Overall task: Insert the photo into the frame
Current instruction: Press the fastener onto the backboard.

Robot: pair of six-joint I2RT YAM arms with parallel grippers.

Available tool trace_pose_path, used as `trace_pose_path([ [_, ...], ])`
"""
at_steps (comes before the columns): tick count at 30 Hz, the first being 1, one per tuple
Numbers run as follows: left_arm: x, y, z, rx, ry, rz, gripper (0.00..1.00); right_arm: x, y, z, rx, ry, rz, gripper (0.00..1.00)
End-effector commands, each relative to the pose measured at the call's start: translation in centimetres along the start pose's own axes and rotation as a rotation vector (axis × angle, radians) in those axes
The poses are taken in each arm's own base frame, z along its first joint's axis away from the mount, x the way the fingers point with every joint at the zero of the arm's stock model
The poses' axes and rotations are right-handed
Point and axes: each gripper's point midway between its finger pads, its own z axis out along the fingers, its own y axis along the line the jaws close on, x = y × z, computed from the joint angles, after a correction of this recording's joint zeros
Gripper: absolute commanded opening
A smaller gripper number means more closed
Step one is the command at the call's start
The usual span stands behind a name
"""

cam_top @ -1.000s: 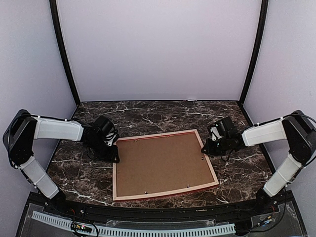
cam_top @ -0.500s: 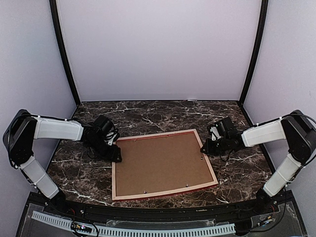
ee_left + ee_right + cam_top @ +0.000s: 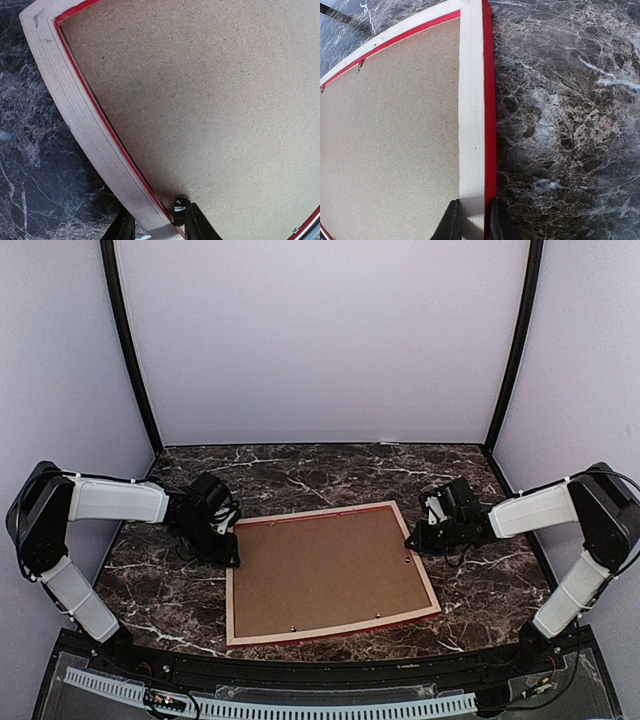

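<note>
Red-faced, pale-backed wooden picture frame (image 3: 331, 630) lies face down on dark marble table (image 3: 300, 475), brown fibreboard backing (image 3: 325, 575) up. Left gripper (image 3: 155, 226) clamped on frame's left rail, right gripper (image 3: 472, 220) clamped on its right rail.

The frame (image 3: 232, 600) lay face down, its red front hidden but for a thin edge. The backing board (image 3: 325, 570) covered its opening, so whether the photo lay beneath could not be told. Both wrist views cropped the frame. They also cut off the left gripper (image 3: 155, 225) and right gripper (image 3: 472, 222) at the fingertips.
</note>
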Motion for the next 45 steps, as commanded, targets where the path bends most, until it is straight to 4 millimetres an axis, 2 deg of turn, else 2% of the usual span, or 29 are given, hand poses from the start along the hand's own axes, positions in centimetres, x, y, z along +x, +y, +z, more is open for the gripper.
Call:
trace_pose_path([
  [1, 1.2, 0.6, 0.6, -0.022, 0.044, 0.026, 0.28, 9.8, -4.0, 0.8, 0.128, 0.329, 0.080, 0.00],
  [4, 1.4, 0.9, 0.9, -0.038, 0.042, 0.004, 0.23, 9.7, -3.9, 0.7, 0.128, 0.326, 0.079, 0.00],
  [8, 0.3, 1.1, 0.1, -0.050, -0.035, -0.012, 0.14, 9.6, -3.8, 0.7, 0.125, 0.325, 0.075, 0.00],
  [13, -0.7, 0.4, -0.1, -0.013, -0.091, -0.025, 0.13, 9.5, -3.8, 0.7, 0.122, 0.323, 0.072, 0.00],
  [15, -1.0, -0.3, 0.1, 0.036, -0.100, -0.024, 0.20, 9.6, -3.8, 0.6, 0.122, 0.323, 0.074, 0.00],
  [17, -1.0, -0.5, 0.3, 0.038, -0.071, -0.021, 0.33, 9.6, -3.8, 0.6, 0.120, 0.321, 0.075, 0.00],
  [18, -0.5, -0.3, 0.4, 0.028, -0.045, -0.023, 0.50, 9.6, -3.8, 0.6, 0.120, 0.321, 0.075, 0.00],
  [19, -0.6, -0.2, 0.4, 0.021, -0.040, -0.021, 0.58, 9.6, -3.7, 0.6, 0.118, 0.321, 0.076, 0.00],
  [21, -0.5, 0.0, 0.1, 0.004, -0.035, -0.021, 0.64, 9.5, -3.7, 0.7, 0.115, 0.320, 0.077, 0.00],
  [24, -0.4, 0.3, -0.5, -0.018, -0.031, -0.014, 0.65, 9.3, -3.5, 0.6, 0.112, 0.316, 0.080, 0.00],
  [30, -0.3, 0.0, -0.8, -0.002, -0.011, -0.003, 0.55, 9.0, -3.3, -0.2, 0.113, 0.297, 0.093, 0.00],
  [32, 0.0, -0.7, -0.6, 0.036, 0.006, -0.001, 0.46, 8.9, -3.2, -0.7, 0.107, 0.282, 0.110, 0.00],
  [37, 0.2, -0.9, 0.1, 0.052, 0.031, 0.020, 0.33, 8.9, -2.3, -1.3, 0.074, 0.259, 0.137, 0.00],
  [45, -1.3, -1.1, 0.8, 0.064, -0.025, 0.040, 0.10, 9.6, -2.0, -1.0, 0.063, 0.277, 0.133, 0.00],
])
